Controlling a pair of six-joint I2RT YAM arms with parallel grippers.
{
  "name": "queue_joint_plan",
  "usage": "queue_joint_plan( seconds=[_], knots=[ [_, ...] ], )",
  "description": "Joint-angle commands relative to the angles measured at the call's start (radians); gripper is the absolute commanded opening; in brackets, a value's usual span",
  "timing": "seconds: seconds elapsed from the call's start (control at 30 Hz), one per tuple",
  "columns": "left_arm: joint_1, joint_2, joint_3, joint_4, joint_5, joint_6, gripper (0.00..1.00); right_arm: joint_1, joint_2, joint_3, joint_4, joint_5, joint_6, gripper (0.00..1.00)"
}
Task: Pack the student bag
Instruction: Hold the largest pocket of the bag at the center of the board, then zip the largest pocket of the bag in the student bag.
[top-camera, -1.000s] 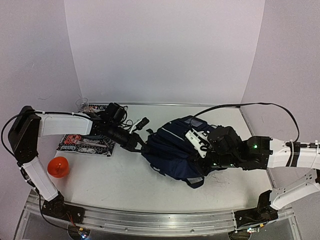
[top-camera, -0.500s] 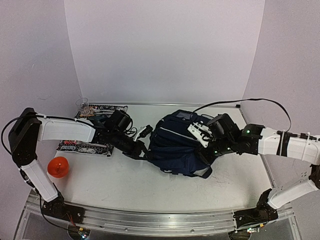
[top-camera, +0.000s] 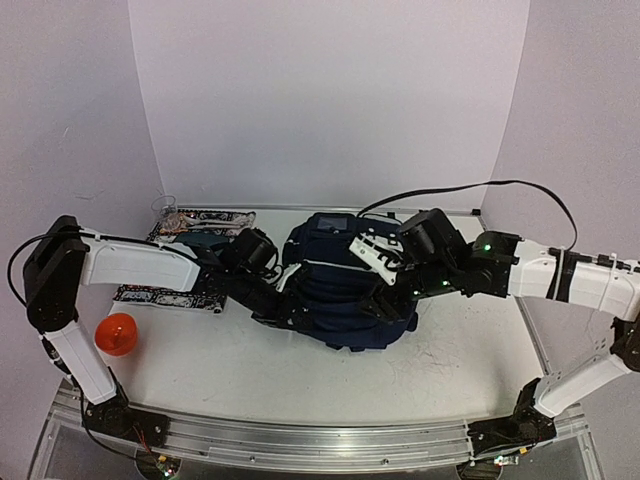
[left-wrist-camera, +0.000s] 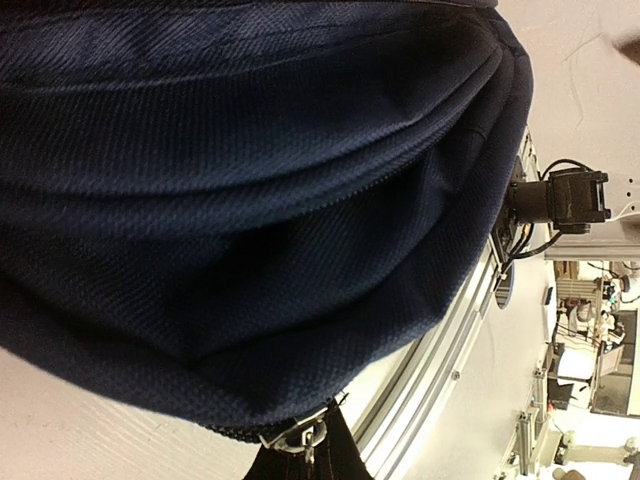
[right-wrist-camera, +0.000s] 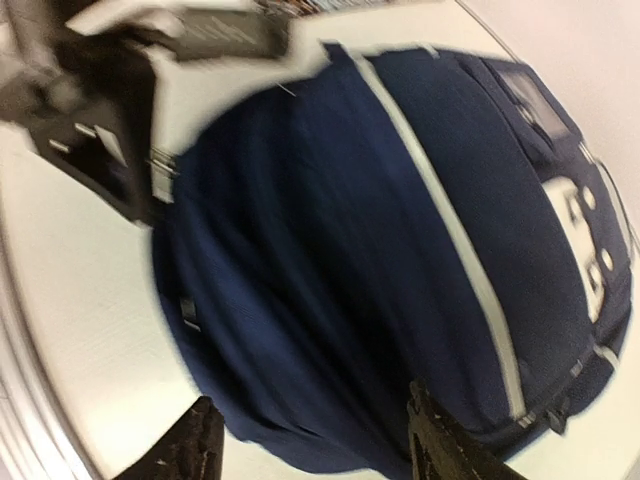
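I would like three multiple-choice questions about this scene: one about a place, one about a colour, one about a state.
1. Where is the orange ball? A) left of the student bag B) on top of it C) beside the right arm
2. The bag's stripes are A) red B) grey-white C) green
3. The right tool is A) open B) shut on a strap C) out of view
Key: 1 A, it lies far to the left; 2 B, pale lines cross navy fabric; 3 A, its fingers stand wide apart.
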Motion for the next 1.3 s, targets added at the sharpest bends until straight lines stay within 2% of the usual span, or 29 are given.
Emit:
queue_joint_plan(
  seconds=[0.0, 0.47, 0.53, 0.63, 0.7, 0.73, 0.97, 1.1, 1.27],
  knots=[
    [-0.011, 0.008, 0.077, 0.034, 0.075, 0.002, 0.00, 0.057, 0.055, 0.063, 0.018, -0.032, -0.016, 0.69],
    [-0.011, -0.007, 0.107, 0.033, 0.125, -0.005, 0.00, 0.073, 0.303, 0.170, 0.096, -0.043, -0.083, 0.68],
    [-0.012, -0.010, 0.110, 0.033, 0.126, -0.004, 0.00, 0.073, 0.320, 0.168, 0.096, -0.024, -0.081, 0.59],
    [-0.007, -0.016, 0.106, 0.033, 0.119, 0.007, 0.00, 0.073, 0.313, 0.137, 0.096, 0.006, -0.082, 0.22],
    [0.012, -0.024, 0.098, 0.033, 0.116, 0.014, 0.00, 0.073, 0.283, 0.111, 0.096, 0.019, -0.080, 0.03],
    [0.030, -0.027, 0.089, 0.031, 0.119, 0.018, 0.00, 0.074, 0.270, 0.093, 0.095, 0.024, -0.076, 0.00],
    [0.204, -0.057, 0.049, -0.076, 0.094, 0.124, 0.00, 0.073, 0.133, -0.008, 0.034, 0.026, -0.074, 0.00],
    [0.272, 0.001, 0.075, -0.166, 0.053, 0.195, 0.00, 0.073, 0.059, -0.050, -0.004, 0.028, -0.070, 0.00],
    [0.323, 0.072, 0.107, -0.198, -0.023, 0.230, 0.00, 0.071, -0.048, -0.097, -0.056, 0.087, -0.068, 0.00]
  ],
)
